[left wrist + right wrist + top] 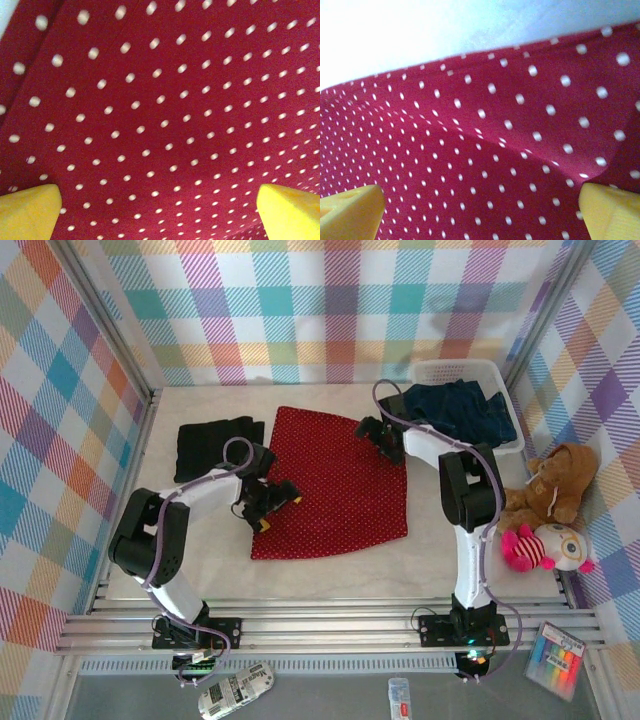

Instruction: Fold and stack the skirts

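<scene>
A red skirt with small white dots [335,485] lies spread flat mid-table. My left gripper [272,502] stands open over its left side; the yellow fingertips [27,210] sit wide apart just above the dotted cloth [165,115], holding nothing. My right gripper [372,432] is open over the skirt's far right corner; between its spread fingertips [610,210] the red cloth [485,160] shows a soft ridge near its hem. A folded black skirt [218,445] lies at the back left. Dark blue denim skirts [462,410] fill the basket.
The white mesh basket [460,368] stands at the back right. A brown teddy bear [552,485] and a pink plush toy [545,548] sit by the right wall. Bare tabletop [330,575] runs along the near edge.
</scene>
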`<state>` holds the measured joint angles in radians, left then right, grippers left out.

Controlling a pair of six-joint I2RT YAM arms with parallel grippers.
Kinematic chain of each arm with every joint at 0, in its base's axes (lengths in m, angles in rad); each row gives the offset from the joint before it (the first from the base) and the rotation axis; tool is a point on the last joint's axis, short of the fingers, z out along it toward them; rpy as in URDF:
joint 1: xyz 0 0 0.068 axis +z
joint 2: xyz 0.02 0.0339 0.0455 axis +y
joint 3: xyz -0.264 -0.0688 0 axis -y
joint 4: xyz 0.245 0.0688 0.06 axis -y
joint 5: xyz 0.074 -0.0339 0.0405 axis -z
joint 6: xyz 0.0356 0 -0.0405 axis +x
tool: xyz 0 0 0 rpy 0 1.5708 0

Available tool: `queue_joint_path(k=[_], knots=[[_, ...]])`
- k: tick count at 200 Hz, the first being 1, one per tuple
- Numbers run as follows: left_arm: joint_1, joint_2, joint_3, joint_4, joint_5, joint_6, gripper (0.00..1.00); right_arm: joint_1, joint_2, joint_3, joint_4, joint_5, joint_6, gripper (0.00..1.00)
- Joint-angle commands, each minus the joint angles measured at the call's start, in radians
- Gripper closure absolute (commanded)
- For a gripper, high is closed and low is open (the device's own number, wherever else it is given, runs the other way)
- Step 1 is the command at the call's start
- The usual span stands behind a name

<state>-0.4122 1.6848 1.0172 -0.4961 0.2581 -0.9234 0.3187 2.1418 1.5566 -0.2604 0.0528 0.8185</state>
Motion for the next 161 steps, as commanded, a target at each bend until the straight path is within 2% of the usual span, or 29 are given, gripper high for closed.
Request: queue_joint_path(k=[1,29,63,82,106,118,148,161], knots=[[-0.007,0.021,0.070,-0.049,-0.053,0.035,0.00,-0.007,0.018,0.054,-0.062,0.000,-0.035,0.01],[-0.011,-0.022,0.092,-0.075,-0.039,0.032,0.00,-0.003,-0.099,-0.022,-0.037,-0.052,-0.044,0.01],[-0.033,-0.126,0.084,-0.164,0.013,0.046,0.00,0.025,-0.337,-0.264,-0.007,-0.101,-0.045,0.01],[-0.038,-0.156,0.036,-0.176,0.126,0.053,0.00,0.044,-0.441,-0.390,-0.055,-0.118,-0.046,0.01],[-0.044,-0.137,-0.022,-0.081,0.344,0.036,0.00,0.049,-0.531,-0.545,-0.033,-0.213,-0.006,0.01],[-0.057,-0.104,-0.017,-0.051,0.408,0.045,0.00,0.051,-0.554,-0.592,-0.021,-0.249,0.015,0.01],[-0.078,-0.002,0.016,-0.021,0.404,0.066,0.00,0.060,-0.564,-0.643,-0.016,-0.262,0.036,0.01],[-0.077,0.039,0.046,-0.051,0.309,0.100,0.00,0.060,-0.547,-0.655,-0.012,-0.255,0.044,0.01]])
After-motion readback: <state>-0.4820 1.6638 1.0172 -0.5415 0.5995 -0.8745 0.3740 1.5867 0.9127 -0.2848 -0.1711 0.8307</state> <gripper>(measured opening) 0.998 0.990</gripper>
